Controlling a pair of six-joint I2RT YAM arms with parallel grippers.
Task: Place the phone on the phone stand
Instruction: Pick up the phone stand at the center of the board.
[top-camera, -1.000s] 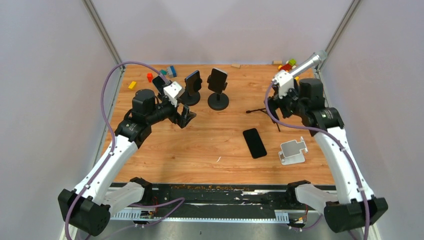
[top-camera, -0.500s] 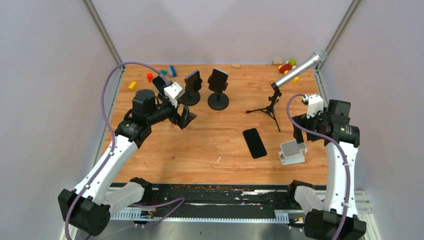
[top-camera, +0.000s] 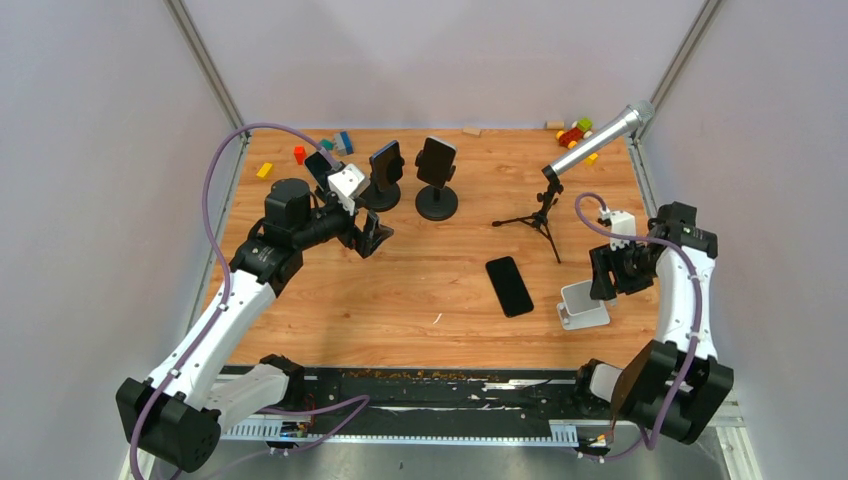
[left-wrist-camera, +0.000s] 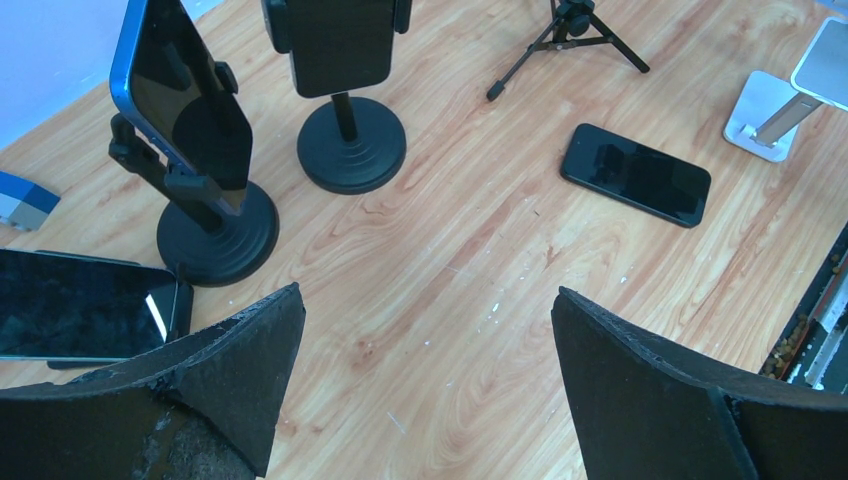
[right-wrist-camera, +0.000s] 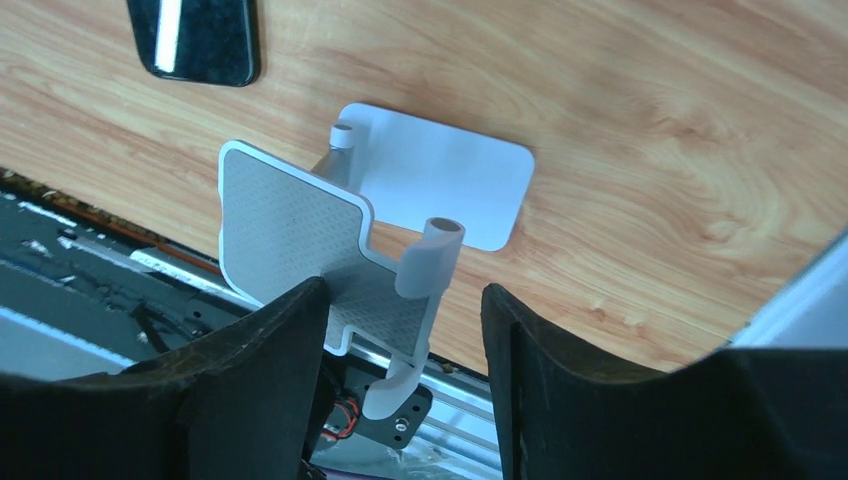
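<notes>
Phone (top-camera: 509, 286) lies flat on the wooden tabletop (top-camera: 440, 290), right of the middle, with bare wood on all sides of it. The white phone stand (top-camera: 583, 305) sits just to its right, apart from it, close to the tabletop's near edge and not far from the right edge. The right tool (top-camera: 600, 285) hangs over the stand's far side. The left tool (top-camera: 372, 235) is in the far left part, well apart from the phone, near two black holders (top-camera: 436, 180) that each carry a phone. A microphone (top-camera: 600, 138) on a tripod (top-camera: 540, 215) stands beyond the phone, and toy blocks (top-camera: 575, 130) lie along the far edge.

From the left wrist, the left tool (left-wrist-camera: 425, 310) is released, its fingers (left-wrist-camera: 240, 370) spread wide over open wood. The phone (left-wrist-camera: 636, 174) lies ahead to the right and the phone stand (left-wrist-camera: 760, 135) is at the right border.

From the right wrist, the right tool (right-wrist-camera: 405, 330) is partly spread, not clenched. Its fingers (right-wrist-camera: 560, 380) straddle the phone stand (right-wrist-camera: 290, 220) at its raised plate and hooked lip, with a gap showing on the right side. The stand's base rests close to the tabletop's edge, with the black rail (right-wrist-camera: 70, 270) just past it. One end of the phone (right-wrist-camera: 195, 40) shows at the top border, apart from the stand
</notes>
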